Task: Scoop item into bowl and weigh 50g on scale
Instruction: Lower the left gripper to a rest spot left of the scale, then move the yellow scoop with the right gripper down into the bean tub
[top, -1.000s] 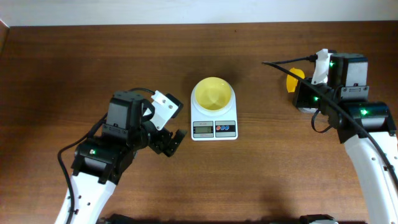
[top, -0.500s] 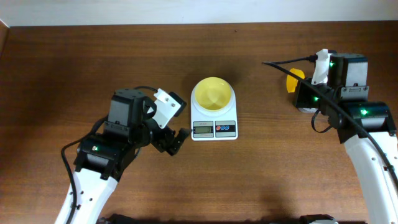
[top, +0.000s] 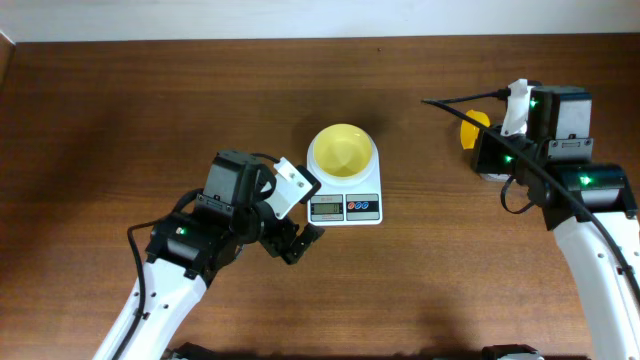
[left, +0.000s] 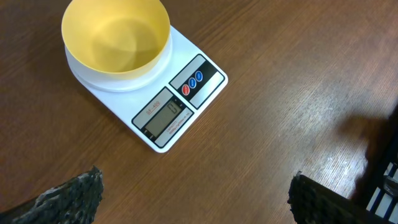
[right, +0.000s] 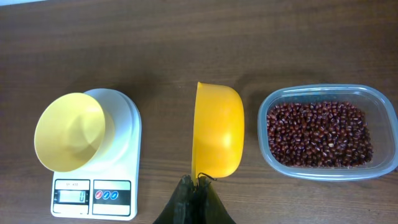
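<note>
Pale-yellow bowl (top: 344, 150) sits on scale (top: 345, 207), frame centre. Left gripper (top: 300, 243) gapes wide and empty, just off the scale's lower-left corner. Right gripper (right: 196, 182) clamps the yellow scoop (right: 217, 134), which is between scale and clear container (right: 373, 171) of beans (right: 318, 134), with bare wood either side.

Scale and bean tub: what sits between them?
A yellow scoop, gripped by the right end effector, over bare table; the right wrist view shows it.

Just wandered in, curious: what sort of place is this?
Probably a robotics lab bench, not a kitchen: a left arm and a right arm holding a yellow scoop work at a wooden table with a kitchen scale, a yellow bowl and a tub of beans.
</note>
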